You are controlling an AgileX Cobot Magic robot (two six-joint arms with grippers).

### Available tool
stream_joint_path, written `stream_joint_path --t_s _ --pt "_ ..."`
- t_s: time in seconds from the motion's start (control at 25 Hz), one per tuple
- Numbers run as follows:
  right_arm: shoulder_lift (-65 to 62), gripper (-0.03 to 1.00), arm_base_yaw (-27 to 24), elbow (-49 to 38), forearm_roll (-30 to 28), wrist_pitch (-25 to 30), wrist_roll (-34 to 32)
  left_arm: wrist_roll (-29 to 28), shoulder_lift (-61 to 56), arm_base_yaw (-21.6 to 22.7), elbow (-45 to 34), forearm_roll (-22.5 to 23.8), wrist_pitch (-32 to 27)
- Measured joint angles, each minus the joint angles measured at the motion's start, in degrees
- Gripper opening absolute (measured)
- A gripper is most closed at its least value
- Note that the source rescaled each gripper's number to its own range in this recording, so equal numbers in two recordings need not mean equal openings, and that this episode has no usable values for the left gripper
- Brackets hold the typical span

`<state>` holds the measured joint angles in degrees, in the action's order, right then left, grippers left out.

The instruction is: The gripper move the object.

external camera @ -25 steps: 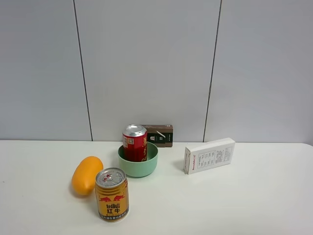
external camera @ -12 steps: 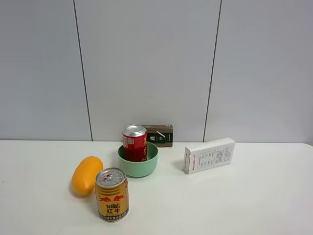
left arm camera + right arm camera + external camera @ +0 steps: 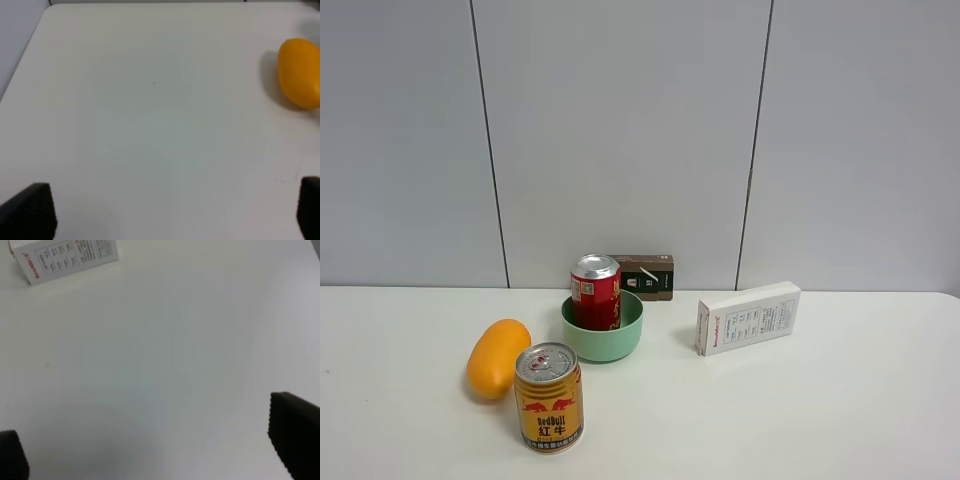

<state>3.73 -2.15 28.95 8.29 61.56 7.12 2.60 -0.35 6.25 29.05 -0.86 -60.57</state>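
Both my pincers, left pincer (image 3: 175,212) and right pincer (image 3: 150,445), hang spread and empty; grabbing carelessly could topple the red drink can (image 3: 596,291) standing inside the mint-green bowl (image 3: 603,335).

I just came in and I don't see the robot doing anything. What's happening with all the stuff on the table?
Nothing is being held right now. The red can stands upright inside the green bowl, with the Red Bull can and an orange mango nearer the front, and a white box off to the right. Both arms are outside the high view. The left claw and the right claw are open over bare table, touching nothing.
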Motion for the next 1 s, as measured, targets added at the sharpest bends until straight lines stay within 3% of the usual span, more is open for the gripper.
stream_joint_path --t_s 1.0 --pt "0.0 1.0 0.0 0.0 0.0 -0.6 -0.1 -0.1 0.0 0.0 0.0 0.0 0.0"
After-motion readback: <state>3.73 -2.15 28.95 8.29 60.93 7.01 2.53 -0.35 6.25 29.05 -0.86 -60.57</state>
